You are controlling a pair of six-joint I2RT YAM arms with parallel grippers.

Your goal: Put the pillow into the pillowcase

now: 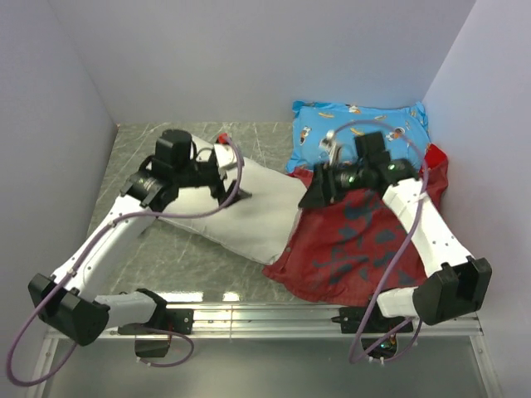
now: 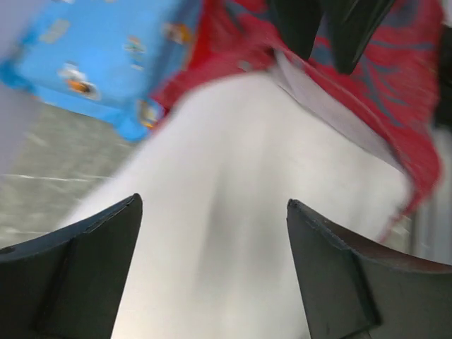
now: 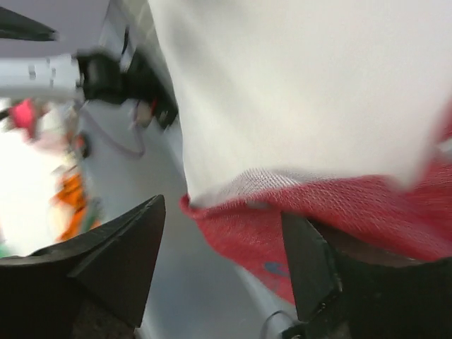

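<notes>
Nearest the arm bases, the pillowcase point(image 1: 357, 245) sprawls dull-red side up on the right of the table point(image 1: 182, 259). The pillow point(image 1: 249, 217) lies slanted just left of it, its right end poking in at the case's mouth. A bit further in, the left gripper point(image 1: 232, 189) sits over the pillow's middle with jaws wide apart and nothing clamped, and the right gripper point(image 1: 314, 192) is at the case opening, jaws also spread, the red hem running across the gap. Way at the back, the blue cartoon pillow point(image 1: 357, 124) leans by the wall, touching the case.
</notes>
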